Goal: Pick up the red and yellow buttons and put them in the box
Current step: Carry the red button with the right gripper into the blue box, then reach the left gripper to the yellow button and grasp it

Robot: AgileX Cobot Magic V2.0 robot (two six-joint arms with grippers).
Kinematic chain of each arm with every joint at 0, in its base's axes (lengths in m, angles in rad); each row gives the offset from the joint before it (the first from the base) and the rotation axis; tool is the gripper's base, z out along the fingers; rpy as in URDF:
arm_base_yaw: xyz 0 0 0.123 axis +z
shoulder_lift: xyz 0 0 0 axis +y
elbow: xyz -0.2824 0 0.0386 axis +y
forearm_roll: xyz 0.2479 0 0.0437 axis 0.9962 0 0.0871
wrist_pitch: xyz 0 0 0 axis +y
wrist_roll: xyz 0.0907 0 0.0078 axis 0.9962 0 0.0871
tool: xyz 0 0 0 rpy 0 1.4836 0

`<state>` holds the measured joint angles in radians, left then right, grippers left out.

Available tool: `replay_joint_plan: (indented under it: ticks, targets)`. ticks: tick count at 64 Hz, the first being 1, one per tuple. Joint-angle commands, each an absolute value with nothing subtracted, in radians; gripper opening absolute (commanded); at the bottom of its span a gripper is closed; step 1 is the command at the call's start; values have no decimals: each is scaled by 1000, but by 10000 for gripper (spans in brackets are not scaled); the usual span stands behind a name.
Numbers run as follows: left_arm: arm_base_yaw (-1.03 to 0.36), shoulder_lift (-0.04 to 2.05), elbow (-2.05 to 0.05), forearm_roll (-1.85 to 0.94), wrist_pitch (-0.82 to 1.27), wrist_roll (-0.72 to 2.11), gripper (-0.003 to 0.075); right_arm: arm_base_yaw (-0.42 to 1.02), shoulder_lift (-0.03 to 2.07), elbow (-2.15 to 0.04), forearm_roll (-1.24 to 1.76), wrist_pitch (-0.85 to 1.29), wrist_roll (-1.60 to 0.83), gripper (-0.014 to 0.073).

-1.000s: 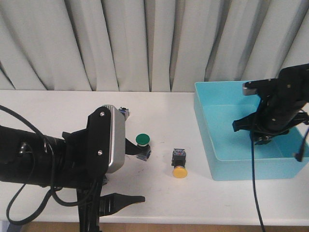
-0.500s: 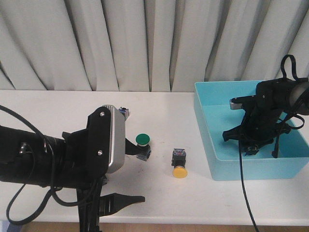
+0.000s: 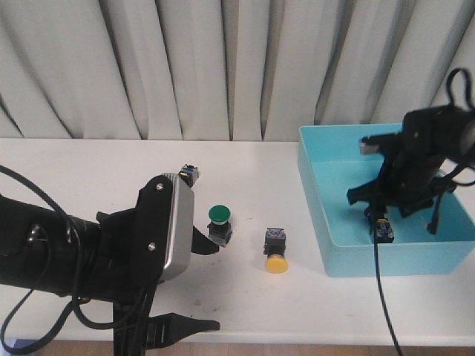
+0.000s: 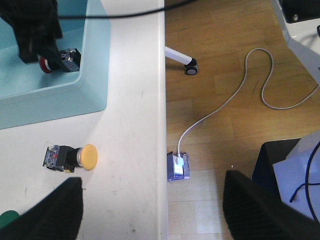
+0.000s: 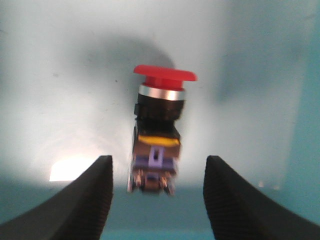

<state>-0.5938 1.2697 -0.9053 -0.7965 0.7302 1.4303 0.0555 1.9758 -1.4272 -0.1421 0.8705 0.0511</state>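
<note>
A red button point(image 5: 160, 112) lies on its side on the floor of the light-blue box point(image 5: 50, 75), between my right gripper's point(image 5: 157, 162) open fingers and touching neither. In the front view the red button point(image 3: 384, 232) sits by the box's point(image 3: 312, 185) near wall, just under my right gripper point(image 3: 377, 213). A yellow button point(image 3: 276, 254) lies on the white table left of the box. It also shows in the left wrist view point(image 4: 72, 156), with the red button point(image 4: 57, 60) inside the box point(image 4: 95, 60). My left gripper point(image 4: 150, 197) is open and empty at the table's front edge point(image 3: 215, 286).
A green-capped button point(image 3: 219, 222) stands left of the yellow one, close to my left arm. Another small switch body point(image 3: 191, 172) lies further back. The table's front edge point(image 4: 162, 150) drops to a wooden floor with a power strip point(image 4: 178, 166) and cable.
My right gripper has moved left inside the box, lowered and opened. The red button has left the jaws and lies on the box floor. My left arm has shifted slightly.
</note>
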Motion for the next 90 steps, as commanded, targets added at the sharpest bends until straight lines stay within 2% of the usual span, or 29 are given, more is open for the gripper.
replay_joint_plan:
  ticks: [1,11,21,46,56,66,76,90]
  targets:
    - [-599,1251,-932,-807,687,1384,565,54,1828,-1457,-141,890,42,412]
    - [-599,1251,-932,-689,614,1237,565,54,1609,-1418,-65,915,-37,412]
    - [-599,1251,-932,-515,596,1033,565,80,1363,-1256,10,869,-140,412]
    - [-599,1252,-932,-135,592,421,565,350,916,-832,116,760,-272,412]
    - [-598,1265,-932,0,593,167,565,413,862,-754,117,733,-286,412]
    - [-569,1327,-947,158,607,-25,565,418,866,-731,123,731,-299,412]
    - [-503,1404,-1048,181,688,-42,565,418,866,-731,125,730,-313,412]
    - [-435,1505,-1183,177,700,18,565,418,866,-731,125,730,-313,412]
